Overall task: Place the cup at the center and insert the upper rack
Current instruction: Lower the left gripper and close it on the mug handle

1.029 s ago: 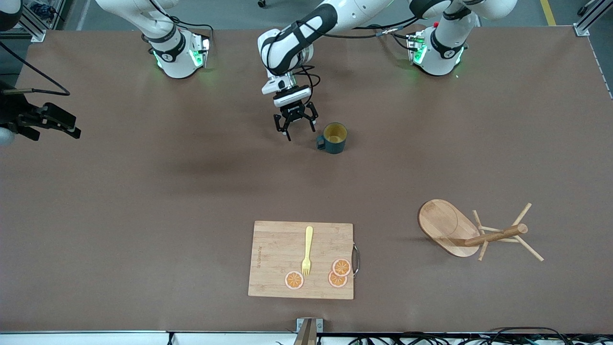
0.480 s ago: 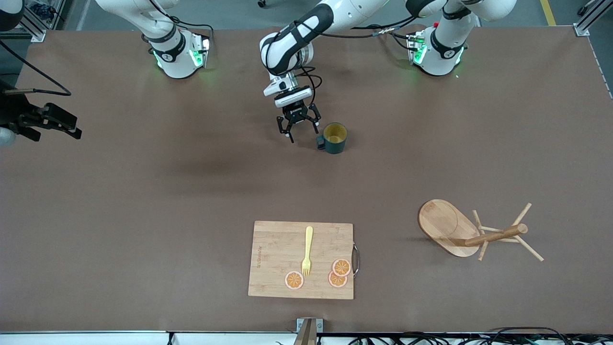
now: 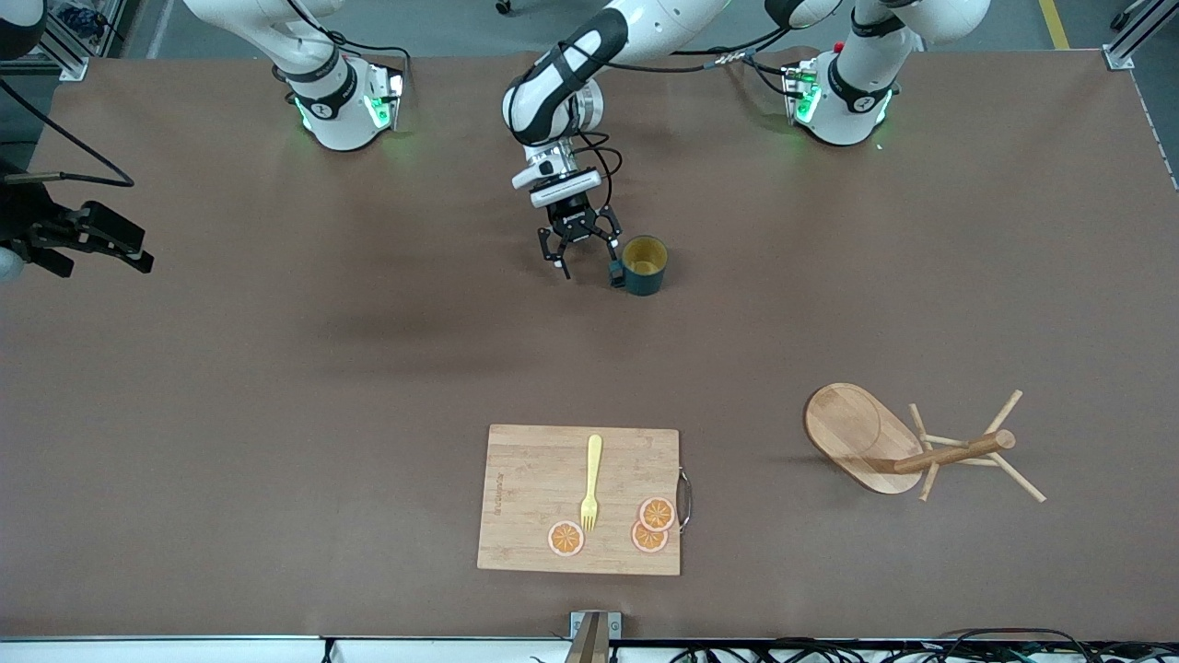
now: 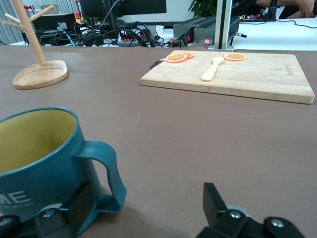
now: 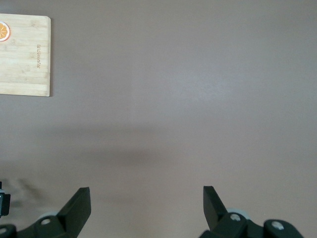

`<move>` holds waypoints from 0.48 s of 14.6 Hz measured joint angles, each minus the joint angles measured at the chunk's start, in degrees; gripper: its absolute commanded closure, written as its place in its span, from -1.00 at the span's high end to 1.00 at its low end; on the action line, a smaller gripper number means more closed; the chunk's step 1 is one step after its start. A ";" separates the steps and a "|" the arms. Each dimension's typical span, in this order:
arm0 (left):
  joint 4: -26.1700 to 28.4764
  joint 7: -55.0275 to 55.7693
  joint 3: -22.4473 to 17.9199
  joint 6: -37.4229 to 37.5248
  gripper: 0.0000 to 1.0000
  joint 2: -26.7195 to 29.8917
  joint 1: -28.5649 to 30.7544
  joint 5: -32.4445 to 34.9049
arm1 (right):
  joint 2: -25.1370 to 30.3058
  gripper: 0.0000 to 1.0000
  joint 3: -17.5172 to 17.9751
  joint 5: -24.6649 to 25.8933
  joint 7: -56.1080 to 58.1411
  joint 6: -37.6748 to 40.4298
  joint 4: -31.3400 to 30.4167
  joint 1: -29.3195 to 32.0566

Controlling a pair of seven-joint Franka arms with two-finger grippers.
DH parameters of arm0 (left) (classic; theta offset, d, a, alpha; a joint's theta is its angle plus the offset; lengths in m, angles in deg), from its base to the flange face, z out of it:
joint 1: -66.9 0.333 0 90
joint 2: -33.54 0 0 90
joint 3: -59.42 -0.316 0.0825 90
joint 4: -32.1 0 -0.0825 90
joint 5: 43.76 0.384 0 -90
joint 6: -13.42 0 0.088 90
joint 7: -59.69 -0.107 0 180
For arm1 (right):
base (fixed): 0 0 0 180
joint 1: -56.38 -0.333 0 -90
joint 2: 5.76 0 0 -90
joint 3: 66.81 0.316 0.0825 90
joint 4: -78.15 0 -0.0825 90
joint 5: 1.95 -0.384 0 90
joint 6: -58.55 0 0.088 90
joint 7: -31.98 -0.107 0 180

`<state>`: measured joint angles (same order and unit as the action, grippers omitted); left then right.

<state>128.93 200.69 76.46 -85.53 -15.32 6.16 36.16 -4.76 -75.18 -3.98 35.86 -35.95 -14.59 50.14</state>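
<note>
The dark teal cup with a yellow inside stands upright on the brown table, toward the robots' side of the middle. My left gripper is low at the table beside it, open, with the cup's handle between its fingers and one finger close to the cup wall. The wooden mug tree stands nearer the front camera toward the left arm's end; in the left wrist view it is upright on its oval base. My right gripper is open and empty, raised over the right arm's end of the table.
A bamboo cutting board with a yellow fork and three orange slices lies near the table's front edge. It also shows in the left wrist view, and its corner shows in the right wrist view.
My left gripper has moved down and toward the cup, so its fingers now straddle the handle. The cup, mug tree and right arm have not moved.
</note>
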 measured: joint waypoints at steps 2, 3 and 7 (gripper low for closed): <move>-0.02 0.21 -0.55 0.03 0.87 -0.45 0.02 0.35 | 0.00 1.00 0.11 0.00 0.00 0.00 0.00 -0.20; -0.03 0.21 -0.73 0.03 0.83 -0.67 0.02 0.46 | 0.00 1.00 0.16 0.00 0.00 0.00 0.00 -0.31; -0.08 0.23 -1.17 0.03 0.76 -1.09 0.02 1.15 | -0.06 1.00 0.19 0.03 0.00 0.00 -0.05 -0.43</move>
<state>128.85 200.92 75.29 -85.50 -16.41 6.19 37.32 -4.82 -74.99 -3.95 35.86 -35.95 -14.64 49.71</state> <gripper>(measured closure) 0.079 0.000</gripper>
